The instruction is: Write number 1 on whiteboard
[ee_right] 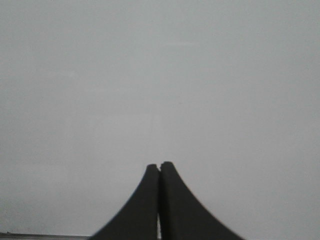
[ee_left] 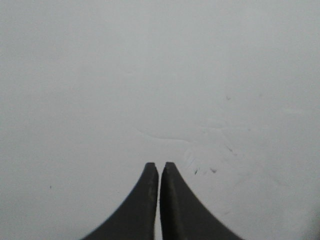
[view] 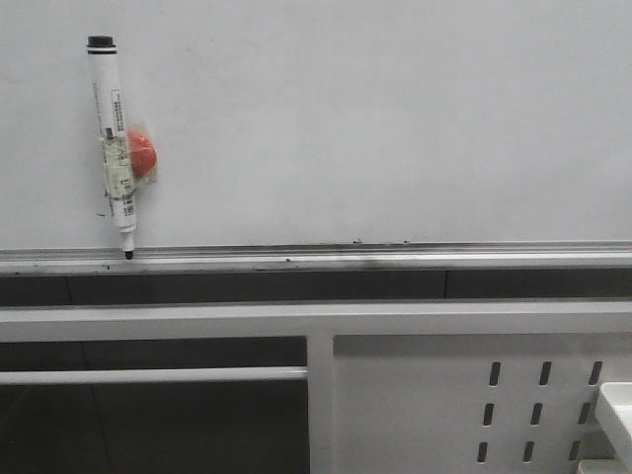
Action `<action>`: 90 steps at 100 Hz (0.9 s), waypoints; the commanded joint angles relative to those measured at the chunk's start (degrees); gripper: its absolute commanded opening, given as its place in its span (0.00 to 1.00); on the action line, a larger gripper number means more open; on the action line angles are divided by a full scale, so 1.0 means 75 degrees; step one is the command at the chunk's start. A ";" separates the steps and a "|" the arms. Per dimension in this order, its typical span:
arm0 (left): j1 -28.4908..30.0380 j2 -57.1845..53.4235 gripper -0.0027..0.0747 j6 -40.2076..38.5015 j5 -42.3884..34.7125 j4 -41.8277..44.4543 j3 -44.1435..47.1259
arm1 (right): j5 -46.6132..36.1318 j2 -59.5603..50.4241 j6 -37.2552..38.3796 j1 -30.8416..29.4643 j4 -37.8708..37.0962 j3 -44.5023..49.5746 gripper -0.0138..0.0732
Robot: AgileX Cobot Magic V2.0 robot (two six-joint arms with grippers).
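Marker [view: 116,148], white-barrelled with a black cap uppermost and tip down on the silver tray rail [view: 395,253], hangs nearly upright on the left part of the glossy whiteboard [view: 395,118], a red blob [view: 144,155] taped beside it. That side favours the left arm, I judge. Left hand [ee_left: 159,166] and right hand [ee_right: 159,166] both face the board, dark curved fingers pressed together, holding nothing. No number 1 is drawn yet.

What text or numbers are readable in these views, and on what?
No text can be read.
Marker: dark print and a barcode-like label on the barrel, too small and blurred to read.
Whiteboard: no number written, only faint smudges.
Left gripper and right gripper: no markings.
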 commanded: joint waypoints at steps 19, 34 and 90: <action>0.0018 -0.0116 0.01 -0.0421 0.0201 0.0115 -0.0273 | 0.0228 0.0124 0.0100 -0.0020 0.1330 -0.0642 0.08; 0.0018 0.0550 0.01 -0.0421 0.1798 -0.0154 -0.1565 | 0.2346 0.1066 0.0100 -0.0020 0.1346 -0.2109 0.08; 0.0003 0.2180 0.01 -0.0296 0.0755 0.0036 -0.2541 | 0.2285 0.2846 0.0100 -0.0020 0.1672 -0.3630 0.08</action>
